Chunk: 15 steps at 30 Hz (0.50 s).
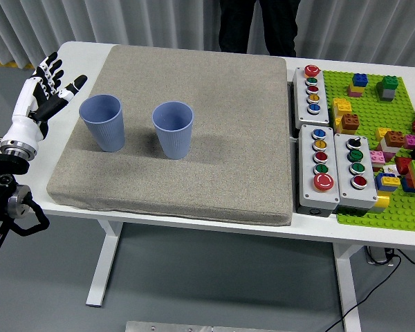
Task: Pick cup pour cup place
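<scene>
Two blue ribbed cups stand upright on the grey mat (pixel 214 159): the left cup (pixel 102 122) and the right cup (pixel 173 129), a short gap between them. My left hand (pixel 47 90), white with black fingers, hovers at the table's left edge, just left of the left cup, fingers spread and holding nothing. No right arm shows in the head view.
Three grey button boxes (pixel 330 166) sit right of the mat. A green baseplate (pixel 394 145) with several coloured bricks fills the far right. A person in dark clothes (pixel 256 24) stands at the table's far side.
</scene>
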{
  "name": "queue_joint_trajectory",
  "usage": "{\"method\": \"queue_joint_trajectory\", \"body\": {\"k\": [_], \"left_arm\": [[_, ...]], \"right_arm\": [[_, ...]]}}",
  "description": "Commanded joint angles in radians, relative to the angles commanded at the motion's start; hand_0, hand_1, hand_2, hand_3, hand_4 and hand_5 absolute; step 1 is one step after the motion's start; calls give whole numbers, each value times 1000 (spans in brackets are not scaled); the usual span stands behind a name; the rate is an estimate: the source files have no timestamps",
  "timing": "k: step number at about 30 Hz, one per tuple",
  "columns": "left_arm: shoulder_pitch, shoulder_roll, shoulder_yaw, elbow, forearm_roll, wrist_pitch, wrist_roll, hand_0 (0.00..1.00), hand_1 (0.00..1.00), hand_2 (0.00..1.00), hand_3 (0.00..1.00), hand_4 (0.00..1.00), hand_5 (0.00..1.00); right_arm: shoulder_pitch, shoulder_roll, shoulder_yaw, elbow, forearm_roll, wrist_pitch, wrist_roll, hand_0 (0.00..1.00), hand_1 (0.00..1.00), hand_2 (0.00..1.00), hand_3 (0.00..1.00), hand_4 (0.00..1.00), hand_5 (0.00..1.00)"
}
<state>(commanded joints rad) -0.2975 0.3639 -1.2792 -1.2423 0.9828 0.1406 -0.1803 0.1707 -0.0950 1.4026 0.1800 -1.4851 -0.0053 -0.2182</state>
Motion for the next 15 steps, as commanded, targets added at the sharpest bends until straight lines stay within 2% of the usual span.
{"method": "queue_joint_trajectory", "body": {"k": [8, 15], "left_arm": [[29, -3, -9, -11, 0, -3, 1, 998, 998, 998, 998, 998, 493], [80, -9, -4, -32, 31, -24, 7, 998, 998, 998, 998, 998, 471]], "right_arm": [[2, -1, -1, 0, -1, 0, 0, 695, 683, 622, 602, 27, 197], [4, -1, 0, 0, -3, 1, 0, 695, 682, 622, 602, 25, 198]]}}
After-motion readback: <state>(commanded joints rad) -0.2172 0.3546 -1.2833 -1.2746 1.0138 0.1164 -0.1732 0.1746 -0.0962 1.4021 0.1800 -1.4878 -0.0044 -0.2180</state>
